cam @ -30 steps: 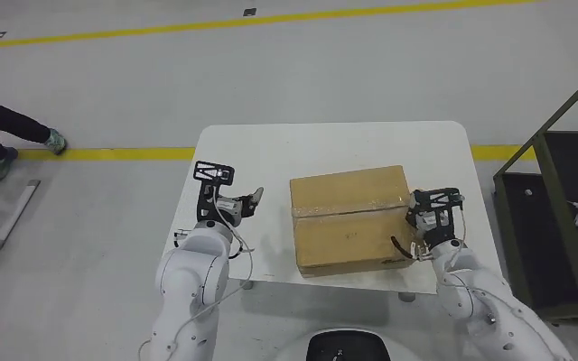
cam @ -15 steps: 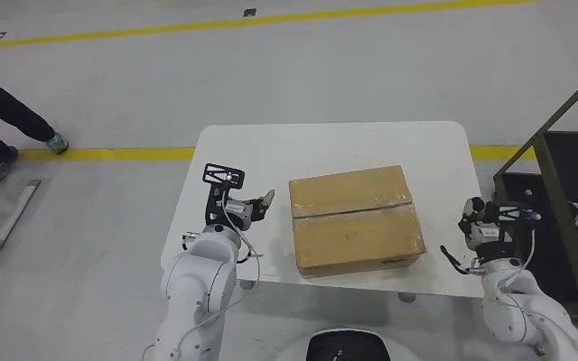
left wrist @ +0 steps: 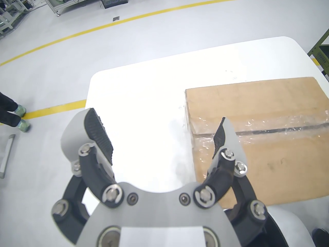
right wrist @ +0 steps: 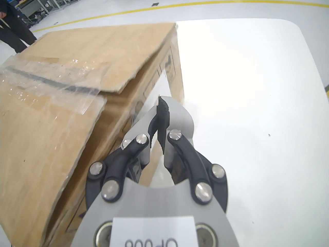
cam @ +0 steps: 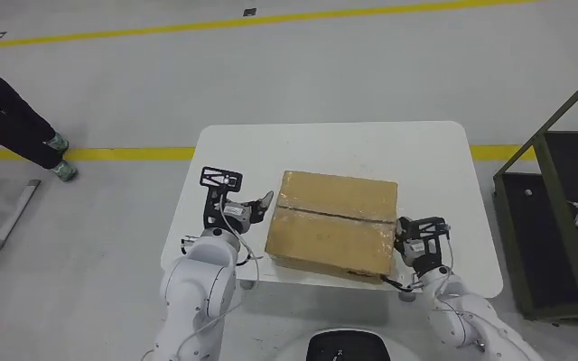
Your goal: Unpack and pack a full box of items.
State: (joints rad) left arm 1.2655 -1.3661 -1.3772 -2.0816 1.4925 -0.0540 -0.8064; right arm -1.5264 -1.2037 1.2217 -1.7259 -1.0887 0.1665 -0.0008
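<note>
**Taped carton askew near the front edge, one gripper at each end**

The cardboard box (cam: 332,221) sat closed on the white, round-cornered worktop (cam: 361,144). It lay close to the worktop's near edge and was turned askew to it. It was a flat rectangular carton of plain brown corrugated board. Its two top flaps met along a centre seam under a strip of clear, glossy, wrinkled tape (left wrist: 270,129). At the box's right end, the corner of the far flap looked ragged and slightly lifted above the near flap.

My left gripper (left wrist: 156,119) hung over the bare worktop just beside the box's left end, with its fingers spread wide. The fingers were curved grey metal carrying ribbed black rubber pads (left wrist: 99,132). I could not tell whether the finger nearer the box touched the cardboard.

My right gripper (right wrist: 161,109) was low beside the box's right end wall, near the worktop's front edge. Its toothed black fingertips were pressed together with nothing between them. From the top view they sat hard by the middle of the box's right end, though I could not make out actual contact.
</note>
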